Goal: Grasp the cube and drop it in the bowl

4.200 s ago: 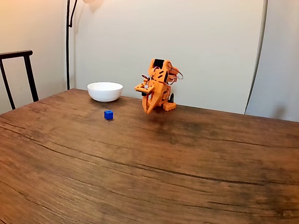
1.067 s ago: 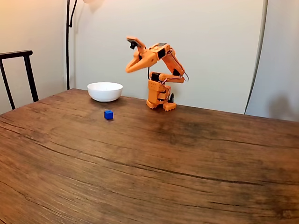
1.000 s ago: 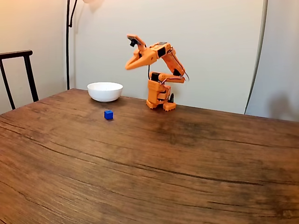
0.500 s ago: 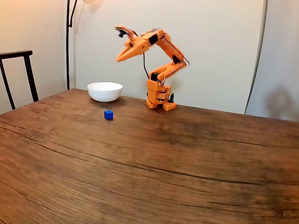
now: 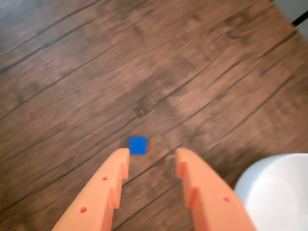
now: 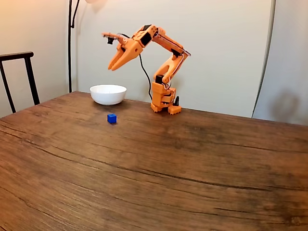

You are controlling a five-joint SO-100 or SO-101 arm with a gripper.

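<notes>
We see the cube as a tiny, bright blue block with plain faces, sitting alone on the wooden table, near the white bowl and on its camera side in the fixed view. The gripper hangs high above the bowl, its fingers apart and holding nothing. From the wrist view we gain the cube framed just beyond the spread orange fingertips, with the bowl's rim at lower right.

In the wrist view the cube lies on the tabletop just ahead of the parted jaws, left of centre; the bowl sits to their right.
</notes>
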